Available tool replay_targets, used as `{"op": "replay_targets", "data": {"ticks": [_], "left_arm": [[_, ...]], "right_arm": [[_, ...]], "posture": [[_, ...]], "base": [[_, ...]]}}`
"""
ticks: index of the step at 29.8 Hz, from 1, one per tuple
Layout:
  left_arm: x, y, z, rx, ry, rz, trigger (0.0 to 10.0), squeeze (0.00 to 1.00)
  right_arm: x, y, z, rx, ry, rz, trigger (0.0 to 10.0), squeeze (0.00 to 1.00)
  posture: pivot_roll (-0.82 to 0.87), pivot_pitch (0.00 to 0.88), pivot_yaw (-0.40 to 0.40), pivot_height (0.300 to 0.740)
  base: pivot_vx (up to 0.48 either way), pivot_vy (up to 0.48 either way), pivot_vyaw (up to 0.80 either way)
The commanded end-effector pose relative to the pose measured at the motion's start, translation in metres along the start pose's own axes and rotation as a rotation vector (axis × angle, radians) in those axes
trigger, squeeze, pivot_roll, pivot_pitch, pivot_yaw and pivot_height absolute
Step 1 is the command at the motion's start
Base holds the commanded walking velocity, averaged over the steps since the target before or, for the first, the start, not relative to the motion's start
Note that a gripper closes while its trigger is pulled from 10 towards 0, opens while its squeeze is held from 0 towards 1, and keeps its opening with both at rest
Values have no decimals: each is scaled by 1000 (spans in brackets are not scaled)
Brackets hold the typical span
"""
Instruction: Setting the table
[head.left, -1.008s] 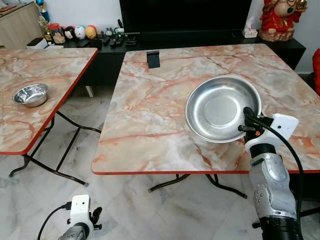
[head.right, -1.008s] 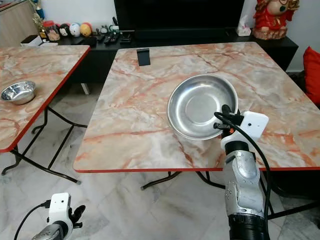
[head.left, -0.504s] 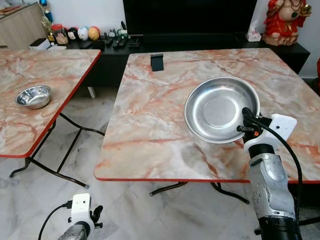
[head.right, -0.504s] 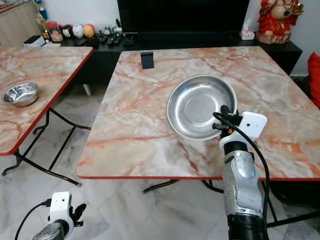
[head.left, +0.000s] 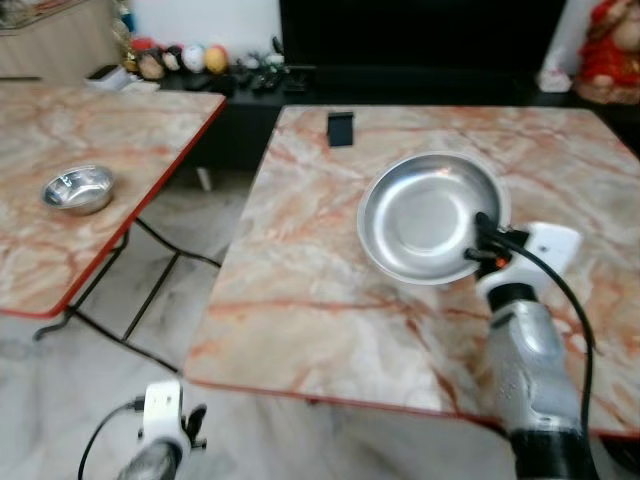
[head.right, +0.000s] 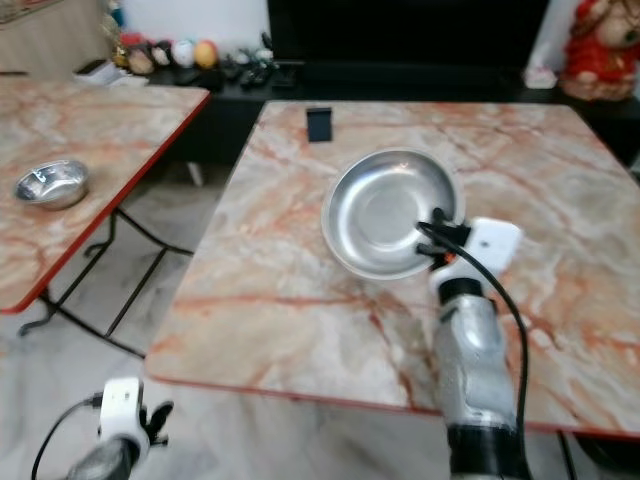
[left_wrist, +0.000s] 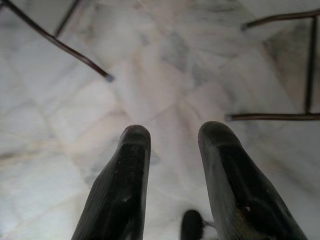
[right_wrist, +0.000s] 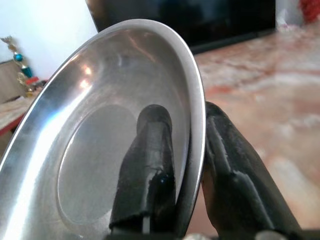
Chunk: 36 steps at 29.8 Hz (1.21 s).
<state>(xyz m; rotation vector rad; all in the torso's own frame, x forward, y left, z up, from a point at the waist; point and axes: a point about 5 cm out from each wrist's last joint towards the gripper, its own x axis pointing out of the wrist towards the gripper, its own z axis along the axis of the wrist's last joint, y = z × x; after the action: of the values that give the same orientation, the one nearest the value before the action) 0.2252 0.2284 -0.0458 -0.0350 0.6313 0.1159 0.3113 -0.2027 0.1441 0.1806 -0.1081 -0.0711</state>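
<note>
A big square table (head.left: 320, 300) with a smooth pink and orange marble top and a thin red edge stands in front. A second table (head.left: 60, 240) like it is off to the left. Over the big table is a round, shiny metal plate (head.left: 425, 215), tilted up. The right gripper (head.left: 482, 240) pinches its rim, one black finger inside (right_wrist: 147, 165) and one outside. A small shiny metal bowl (head.left: 78, 188) sits on the left table. The left gripper (left_wrist: 172, 175) hangs low over the pale stone floor (left_wrist: 165, 65), its rounded fingers a little apart, holding nothing.
</note>
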Motion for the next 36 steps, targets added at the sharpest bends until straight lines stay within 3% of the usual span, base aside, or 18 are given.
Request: {"op": "replay_targets", "data": {"ticks": [1,9,21,25,29,31,36], "left_arm": [[-2,2,-3,5,6,0,10000,0],[-4,3,-9,6,25,6,10000,0],[-35,40,-57,-30,129,134,10000,0],[-45,45,-70,-34,160,147,10000,0],[-44,44,-70,-39,160,146,10000,0],[-41,40,-67,-41,157,135,10000,0],[-37,36,-61,-34,139,112,10000,0]], "right_arm": [[-7,-13,4,11,-8,-51,10000,0],[-17,-25,0,3,8,-83,10000,0],[-17,-46,13,-11,-5,-130,10000,0],[-16,-54,15,-6,5,-151,10000,0],[-17,-63,11,-46,61,-195,10000,0],[-19,-70,10,32,74,-235,10000,0],[-26,-77,10,98,87,-280,10000,0]], "posture": [[-115,0,58,740],[-127,0,69,740],[-119,0,71,740],[-108,0,57,740],[-116,0,57,740],[-121,0,59,740],[-133,0,65,740]], "base": [[0,0,0],[0,0,0],[0,0,0],[0,0,0],[0,0,0],[0,0,0],[0,0,0]]}}
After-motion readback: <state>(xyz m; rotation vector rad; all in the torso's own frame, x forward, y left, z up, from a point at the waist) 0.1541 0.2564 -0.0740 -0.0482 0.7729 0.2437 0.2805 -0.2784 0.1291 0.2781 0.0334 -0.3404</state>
